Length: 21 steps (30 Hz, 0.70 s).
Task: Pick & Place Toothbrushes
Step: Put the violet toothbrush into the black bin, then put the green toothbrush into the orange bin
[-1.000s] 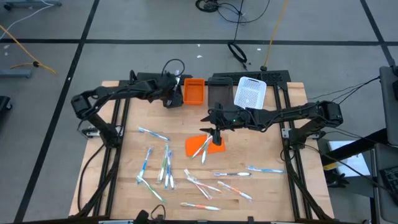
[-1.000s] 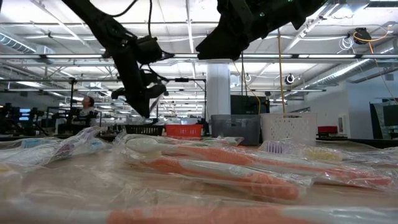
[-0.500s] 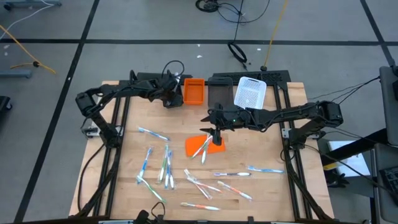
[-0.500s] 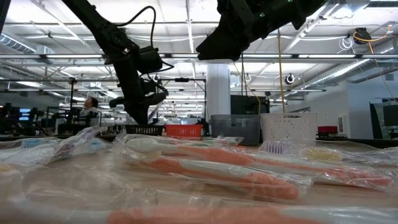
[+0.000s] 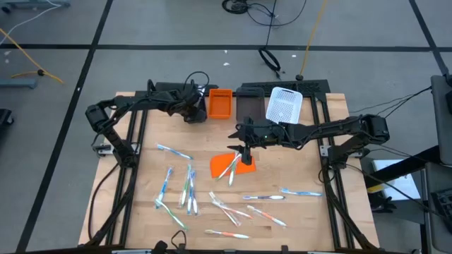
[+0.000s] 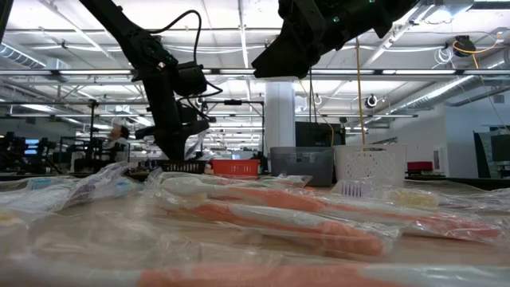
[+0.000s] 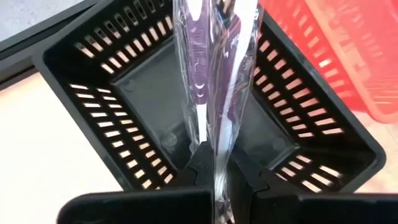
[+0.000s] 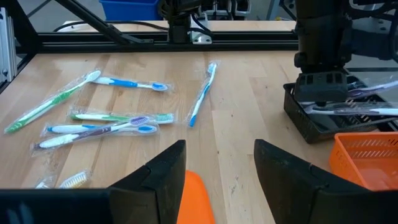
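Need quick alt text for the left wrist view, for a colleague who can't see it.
The left gripper is shut on a purple toothbrush in a clear plastic wrapper, holding it over the slotted black plastic bin. A slotted orange plastic bin sits beside the black one.

The table [image 5: 141,197] is pale, matt wood with visible grain. The toothbrushes [image 8: 102,118] are smooth plastic in glossy, crinkled clear wrappers. The slotted black bin [image 7: 292,149] at the left wrist frame's centre looks like matt moulded plastic.

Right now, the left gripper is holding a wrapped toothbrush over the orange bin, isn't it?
Not quite: the left gripper holds the wrapped toothbrush over the black bin, not the orange bin beside it. The left wrist view shows this.
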Each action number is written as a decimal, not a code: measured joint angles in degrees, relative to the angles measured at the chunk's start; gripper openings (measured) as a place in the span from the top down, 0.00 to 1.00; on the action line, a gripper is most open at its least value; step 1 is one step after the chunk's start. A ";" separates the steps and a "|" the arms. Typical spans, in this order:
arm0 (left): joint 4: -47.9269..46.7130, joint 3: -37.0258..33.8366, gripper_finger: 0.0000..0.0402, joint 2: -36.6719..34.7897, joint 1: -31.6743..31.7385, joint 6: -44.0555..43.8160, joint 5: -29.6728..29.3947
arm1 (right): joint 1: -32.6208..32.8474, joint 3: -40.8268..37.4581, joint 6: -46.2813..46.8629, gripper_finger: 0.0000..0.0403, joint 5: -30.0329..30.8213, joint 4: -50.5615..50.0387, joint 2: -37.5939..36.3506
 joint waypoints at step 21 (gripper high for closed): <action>2.80 0.00 0.54 -0.97 0.00 -0.50 -0.09 | 0.00 0.00 0.00 0.55 0.00 -0.09 0.00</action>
